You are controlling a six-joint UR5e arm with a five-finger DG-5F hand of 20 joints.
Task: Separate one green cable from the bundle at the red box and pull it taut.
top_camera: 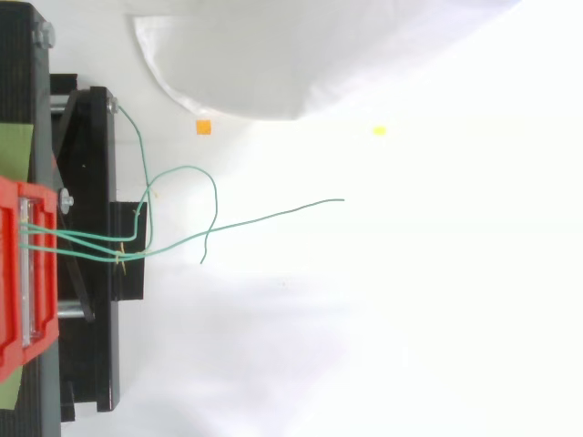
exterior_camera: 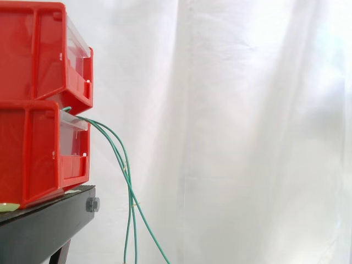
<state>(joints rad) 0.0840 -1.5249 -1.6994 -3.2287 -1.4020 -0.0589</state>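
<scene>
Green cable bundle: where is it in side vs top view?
Side view: green cable bundle leaves the red bins at left and hangs to the bottom edge.
Top view: bundle leaves the bins at the left edge and fans out rightward.
Shared landmark: the red bins.

Nothing legible shows: no text, number, brand or sign can be read. The red bins (exterior_camera: 33, 148) show plain faces. Small yellowish tags (top_camera: 121, 259) sit on the green cables (top_camera: 273, 216) just beside the bins, too small to tell whether they bear any print. An orange square (top_camera: 203, 127) and a yellow spot (top_camera: 379, 131) lie on the white floor, well apart from the bins, and neither carries a readable mark.
</scene>
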